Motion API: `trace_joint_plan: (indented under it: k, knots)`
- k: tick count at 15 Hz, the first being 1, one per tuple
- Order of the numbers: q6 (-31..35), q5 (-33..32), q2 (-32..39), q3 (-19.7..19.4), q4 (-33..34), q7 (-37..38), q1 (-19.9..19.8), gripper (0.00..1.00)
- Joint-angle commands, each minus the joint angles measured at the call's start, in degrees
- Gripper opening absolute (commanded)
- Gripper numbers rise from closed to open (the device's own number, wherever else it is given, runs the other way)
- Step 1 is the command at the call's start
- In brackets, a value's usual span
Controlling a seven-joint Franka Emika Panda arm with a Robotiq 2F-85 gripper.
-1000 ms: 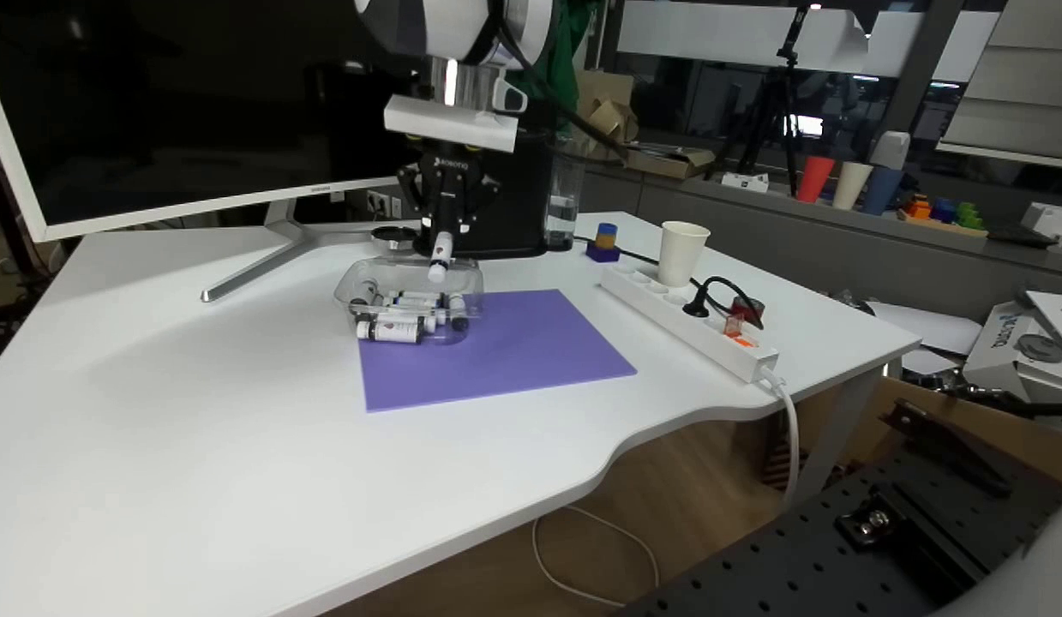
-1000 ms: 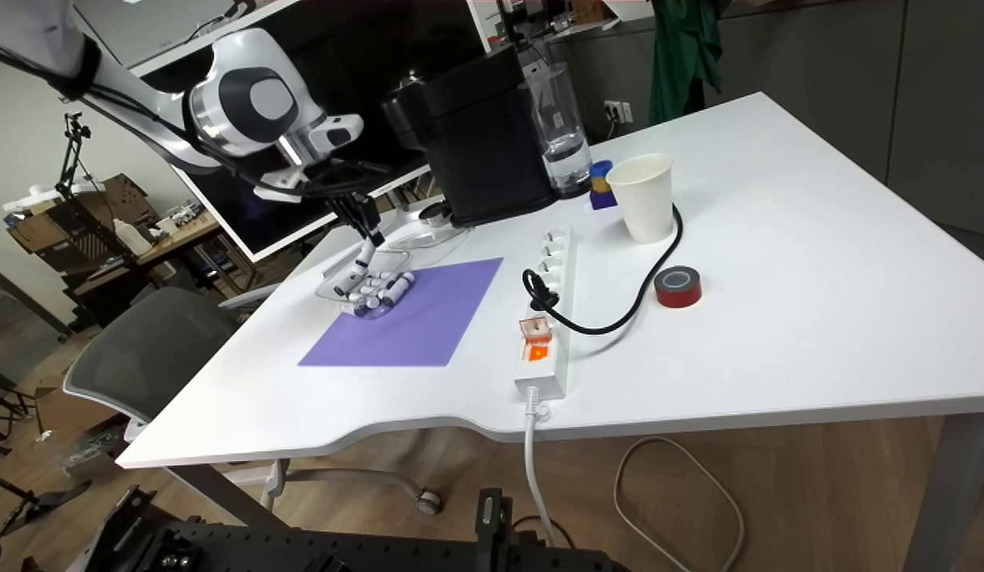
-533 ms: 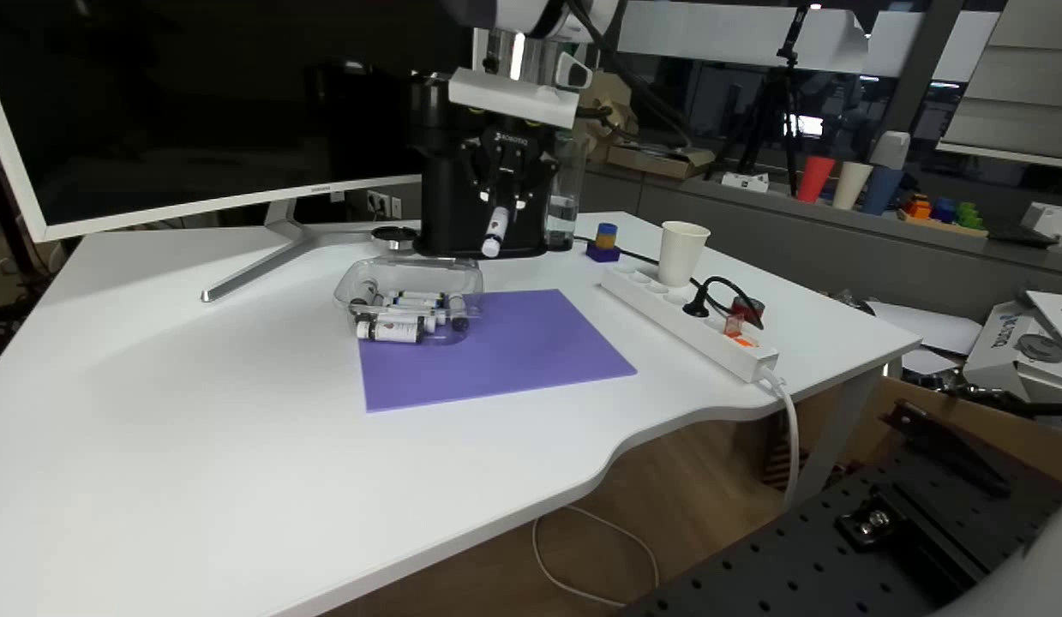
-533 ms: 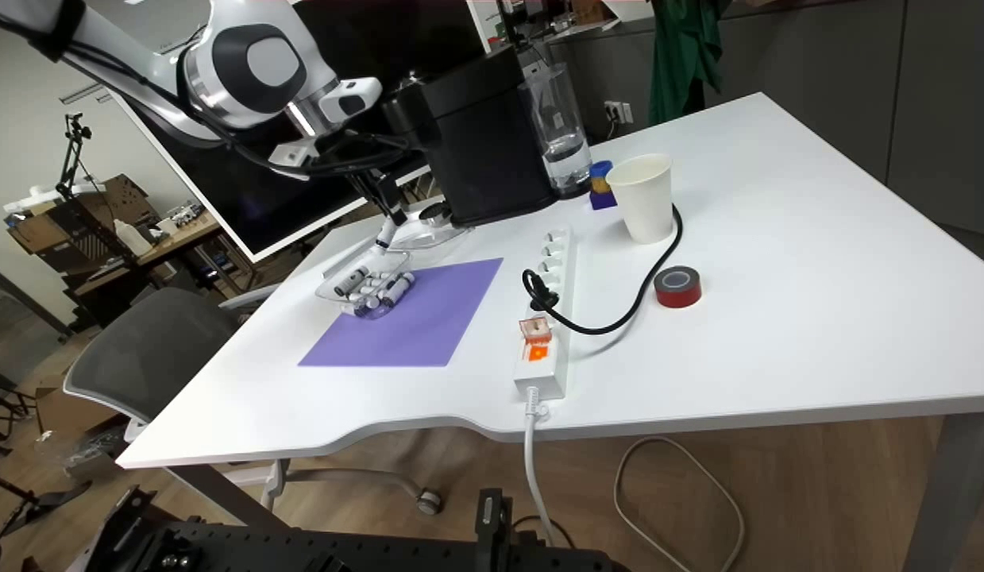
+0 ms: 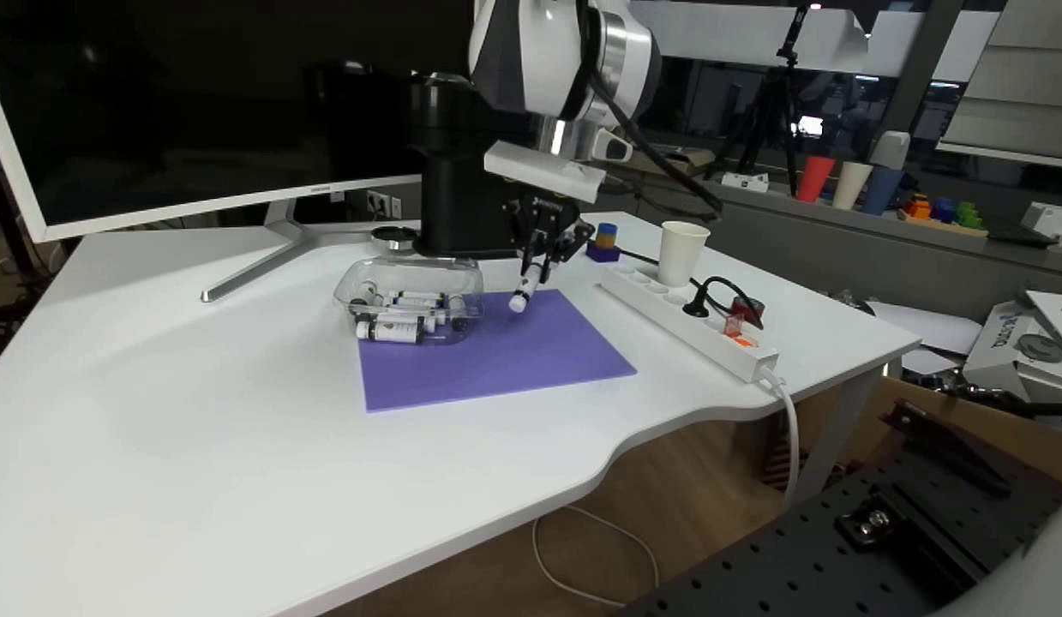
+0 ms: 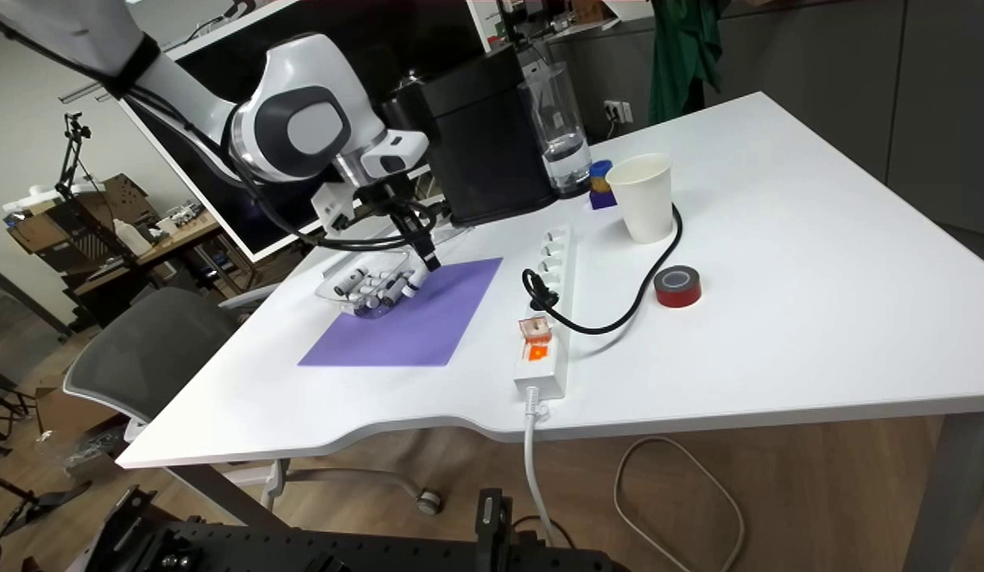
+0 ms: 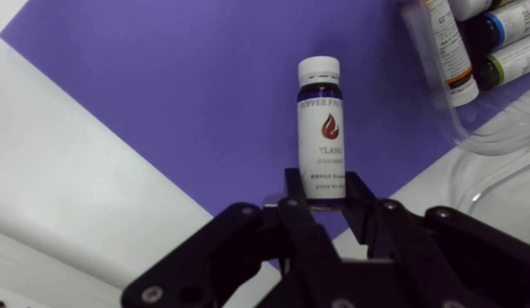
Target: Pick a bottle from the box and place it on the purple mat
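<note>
My gripper (image 5: 537, 260) is shut on a tiny whitish bottle (image 5: 525, 289) with a white cap. It holds the bottle tilted, cap end down, low over the back part of the purple mat (image 5: 505, 368). The gap between cap and mat is hard to judge. The gripper (image 6: 430, 262), bottle (image 6: 415, 280) and mat (image 6: 412, 338) also show in an exterior view. In the wrist view the fingers (image 7: 320, 182) grip the base end of the bottle (image 7: 321, 137). The see-through box (image 5: 348, 287) with several bottles stands beside it, overlapping the mat; its edge shows in the wrist view (image 7: 483, 143).
A white power strip (image 5: 685, 321) with a black plug and a white cup (image 5: 681, 253) stand beside the mat. A tall black block (image 6: 488, 139), a clear glass vessel (image 6: 563, 139) and a monitor (image 5: 196, 103) stand behind. Red tape (image 6: 677, 287) lies beyond the strip.
My gripper has carried the bottle from above the box sideways, away from the box, and then lowered it over the mat. The box and its other bottles have not moved.
</note>
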Motion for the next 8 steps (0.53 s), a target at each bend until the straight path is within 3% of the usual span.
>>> trace_joint_plan:
  k: [1, 2, 4, 8]
  knots:
    - [1.5, 3.6, 2.1, -0.2, -0.1, 4.3, -0.1, 0.07]
    - [1.6, 4.3, 2.7, -0.5, 0.0, 5.3, 0.1, 0.54]
    - [2.0, 5.4, 3.2, -0.8, -0.1, 7.0, 0.2, 0.60]
    - [1.0, 6.3, 0.8, -2.0, -0.6, 11.5, 0.7, 0.89]
